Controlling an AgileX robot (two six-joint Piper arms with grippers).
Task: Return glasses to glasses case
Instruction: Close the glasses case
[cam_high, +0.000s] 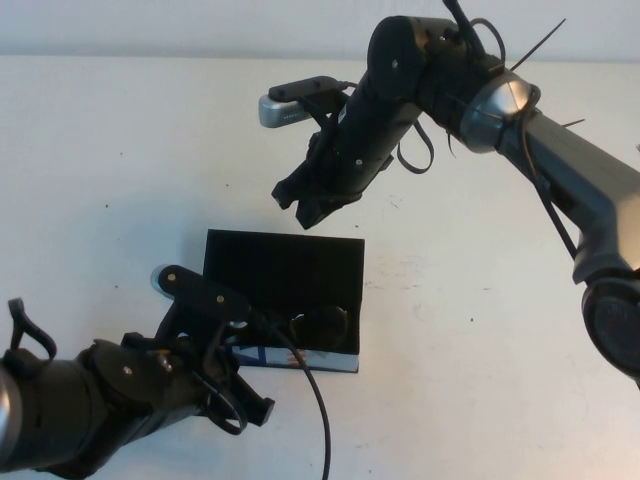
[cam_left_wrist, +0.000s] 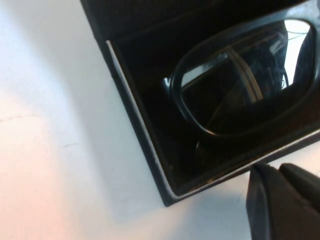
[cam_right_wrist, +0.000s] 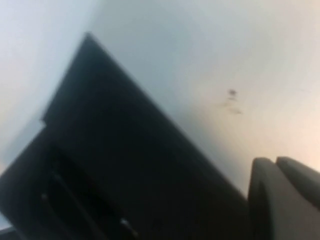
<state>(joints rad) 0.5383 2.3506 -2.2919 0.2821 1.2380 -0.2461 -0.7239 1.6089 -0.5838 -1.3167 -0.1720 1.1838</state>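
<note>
While glasses (cam_left_wrist: 235, 80) lie in the glasses case (cam_high: 283, 268), left gripper (cam_high: 245, 400) and right gripper (cam_high: 310, 205) jaws clenched, empty.

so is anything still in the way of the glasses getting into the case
Nothing visible. The glasses already lie inside the open glasses case, lid tipped back. The left tool sits at the case's near side; the right tool hangs above the lid, holding nothing.

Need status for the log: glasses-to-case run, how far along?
Done: the glasses lie inside the open glasses case. In hand: nothing; the left pincer sits by the case's near side, the right pincer hangs above its raised lid, both shut. Left: closing the lid.
</note>
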